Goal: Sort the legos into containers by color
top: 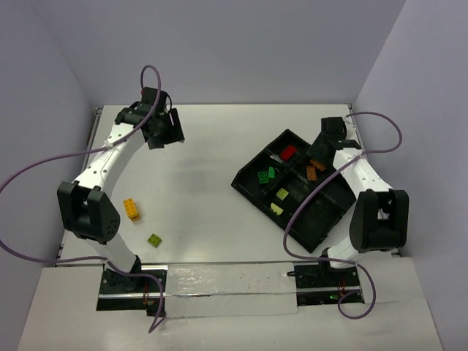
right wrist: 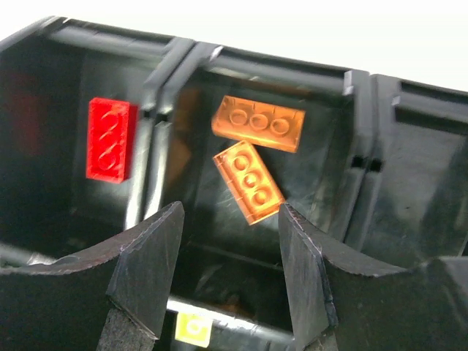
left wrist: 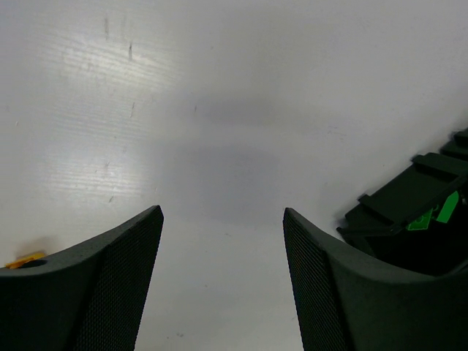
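The black divided tray [top: 325, 219] lies at the right. In it are a red brick [top: 289, 152], two orange bricks [top: 316, 169], two green bricks [top: 266, 175] and two pale yellow-green bricks [top: 279, 201]. A yellow-orange stacked brick [top: 131, 209] and an olive-green brick [top: 154, 239] lie on the table at the left. My right gripper [right wrist: 230, 241] is open and empty above the tray's compartment with the orange bricks [right wrist: 250, 150]; the red brick [right wrist: 110, 139] is one compartment to the left. My left gripper [left wrist: 223, 234] is open and empty above bare table at the far left.
The tray's corner [left wrist: 409, 212] with a green brick shows at the right of the left wrist view. A strip of the yellow brick [left wrist: 25, 259] shows behind the left finger. The table's back edge meets the walls.
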Motion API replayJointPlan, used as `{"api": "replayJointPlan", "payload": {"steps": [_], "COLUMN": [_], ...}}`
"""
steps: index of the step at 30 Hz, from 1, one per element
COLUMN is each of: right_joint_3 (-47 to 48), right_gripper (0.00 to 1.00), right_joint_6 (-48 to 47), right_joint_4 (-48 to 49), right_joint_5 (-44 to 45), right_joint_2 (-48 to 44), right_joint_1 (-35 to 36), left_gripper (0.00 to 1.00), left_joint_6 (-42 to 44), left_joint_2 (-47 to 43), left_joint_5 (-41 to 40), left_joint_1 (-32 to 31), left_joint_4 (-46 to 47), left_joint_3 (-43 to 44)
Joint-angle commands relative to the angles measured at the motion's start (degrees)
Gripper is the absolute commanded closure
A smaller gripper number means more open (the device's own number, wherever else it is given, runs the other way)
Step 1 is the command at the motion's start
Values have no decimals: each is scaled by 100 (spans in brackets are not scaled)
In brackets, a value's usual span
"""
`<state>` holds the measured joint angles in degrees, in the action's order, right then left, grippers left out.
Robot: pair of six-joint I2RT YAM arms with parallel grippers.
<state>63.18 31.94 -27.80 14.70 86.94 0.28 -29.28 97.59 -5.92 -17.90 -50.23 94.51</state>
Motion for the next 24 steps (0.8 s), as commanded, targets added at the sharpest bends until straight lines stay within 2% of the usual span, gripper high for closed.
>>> {"api": "replayJointPlan", "payload": {"steps": [1, 4, 9, 11, 14, 18, 21, 24], "right_joint_3": [239, 230, 344, 336, 228, 130, 136, 231], "right_gripper": [38, 38, 38, 37, 36, 36, 36, 35], "right_joint_6": [-36, -198, -347, -234, 14, 105, 54, -34], "right_joint_4": [-12, 20, -76, -112, -63, -51, -38, -107], "right_joint_5": [-2, -55, -46, -89, -166, -156, -123, -26], "right_joint_2": [-527, -907, -1188, -1224, -1242, -1211, -1204, -1197], "right_joint_1": [223, 576, 1874, 2202, 2709, 2925, 2954, 2952], "left_gripper": [26, 26, 27, 29, 29, 29, 26, 25], "left_joint_6": [-4, -245, -587, -876, -1745, -2639, -3394, -3816], "left_joint_2": [-773, -1225, -1654, -1873, -2581, -3063, -3047, -3091], "left_joint_5": [-252, -260, -234, -313, -877, -959, -890, -613], "left_joint_1": [33, 33, 33, 24, -60, -64, -64, -64], "left_joint_4": [-177, -216, -566, -856, -1128, -1488, -1917, -1829], "left_joint_3": [-374, -1022, -1442, -1644, -2322, -2951, -3421, -3826]}}
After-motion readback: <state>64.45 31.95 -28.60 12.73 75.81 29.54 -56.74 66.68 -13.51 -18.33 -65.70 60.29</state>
